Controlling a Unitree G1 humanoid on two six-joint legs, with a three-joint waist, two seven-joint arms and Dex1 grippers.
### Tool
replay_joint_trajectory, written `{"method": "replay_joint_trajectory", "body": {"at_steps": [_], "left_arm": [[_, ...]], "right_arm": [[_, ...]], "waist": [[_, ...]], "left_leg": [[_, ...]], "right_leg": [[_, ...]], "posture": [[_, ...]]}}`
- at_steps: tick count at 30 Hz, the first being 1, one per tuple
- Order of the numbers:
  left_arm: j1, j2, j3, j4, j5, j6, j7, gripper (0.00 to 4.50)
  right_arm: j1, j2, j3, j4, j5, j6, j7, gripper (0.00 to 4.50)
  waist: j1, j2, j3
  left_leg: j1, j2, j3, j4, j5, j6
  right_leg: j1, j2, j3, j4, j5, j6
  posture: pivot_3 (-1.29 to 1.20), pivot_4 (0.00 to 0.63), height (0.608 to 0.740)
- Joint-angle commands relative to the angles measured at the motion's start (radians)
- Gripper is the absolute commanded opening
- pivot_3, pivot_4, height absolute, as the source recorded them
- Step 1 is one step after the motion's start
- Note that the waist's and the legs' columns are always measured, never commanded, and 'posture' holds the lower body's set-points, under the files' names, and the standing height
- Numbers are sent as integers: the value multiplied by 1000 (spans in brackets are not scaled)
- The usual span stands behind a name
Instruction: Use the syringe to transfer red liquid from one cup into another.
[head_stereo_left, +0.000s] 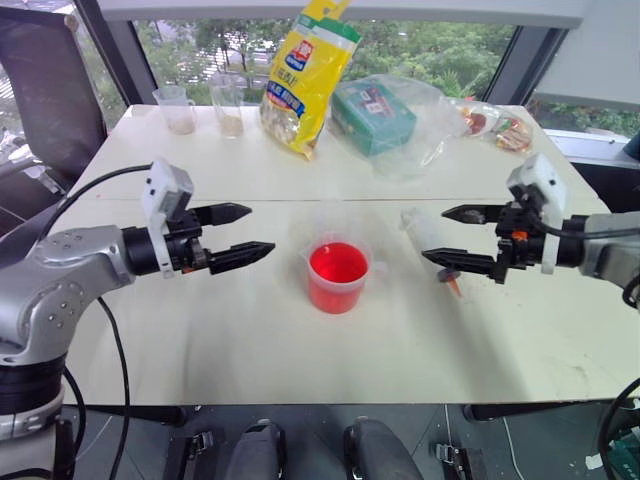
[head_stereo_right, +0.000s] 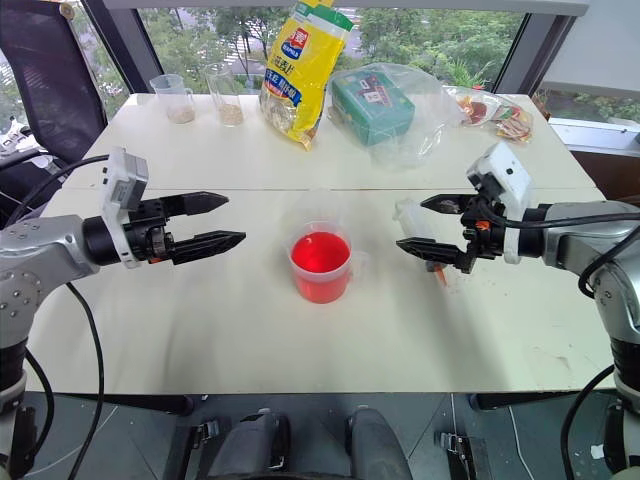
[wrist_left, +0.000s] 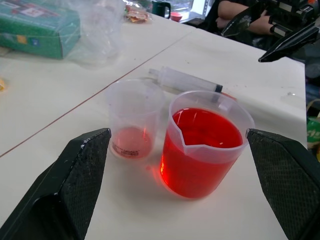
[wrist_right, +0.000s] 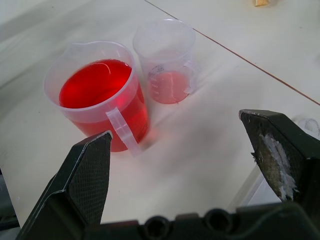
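Now both grippers spread wide and empty above the pale table, red beaker between them.

Left gripper hovering to the beaker's left, fingers apart, grasping nothing; right gripper hovering to its right, likewise parted and holding nothing. Handled beaker standing upright near the table's middle, well filled with red liquid, pour spout toward the left gripper, handle toward the right one. Small clear cup upright just behind and beside the beaker, a shallow pinkish film in its bottom. Syringe lying flat on the table beyond the two vessels, near and below the right gripper, untouched. Farther back: yellow bag, green box in clear plastic wrap, two clear cups with brownish contents.
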Motion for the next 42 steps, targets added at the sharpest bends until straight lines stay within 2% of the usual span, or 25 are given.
{"method": "replay_joint_trajectory", "body": {"at_steps": [1, 24, 29, 33, 36, 42], "left_arm": [[-1, 19, 43, -30, -18, -8, 2, 4500], [-23, 22, 37, -33, -35, 0, 15, 4500], [-33, 15, 30, -29, -32, -2, 17, 4500], [-43, 2, 13, -22, -21, -14, 14, 4500], [-48, -14, -7, -20, -4, -30, 17, 4500], [-31, -42, -15, -47, 5, -46, 33, 4500]], "right_arm": [[-23, -21, -16, -4, 4, -10, -2, 4453], [-85, -15, 58, 54, -50, 3, -45, 4453], [-205, -1, 156, 142, -99, 106, -100, 4453], [-407, 60, 311, 323, -176, 286, -170, 4453], [-536, 127, 407, 488, -254, 356, -218, 4453], [-691, 235, 544, 816, -384, 327, -216, 4453]], "waist": [[0, 0, 0], [-1, 0, 0], [-3, 0, 0], [-5, 0, 0], [-5, 0, 0], [-1, 0, 0]], "left_leg": [[0, 0, 0, 0, 0, 0], [0, 0, 0, 0, 0, 0], [0, 0, 0, 0, 0, 0], [0, 0, 0, 0, 0, 0], [0, 0, 1, 0, 0, 0], [-4, 0, 2, -1, 0, 0]], "right_leg": [[0, 0, 0, 0, 0, 0], [0, 0, 0, 0, 0, 0], [0, 0, 0, 0, 0, 0], [-1, 0, 0, 0, 0, 0], [-2, 0, 1, 1, 0, 0], [-6, -1, 1, 0, 0, 0]], "posture": [[0, 150, 740], [0, 150, 740], [0, 150, 740], [0, 150, 740], [0, 150, 740], [0, 150, 740]]}}
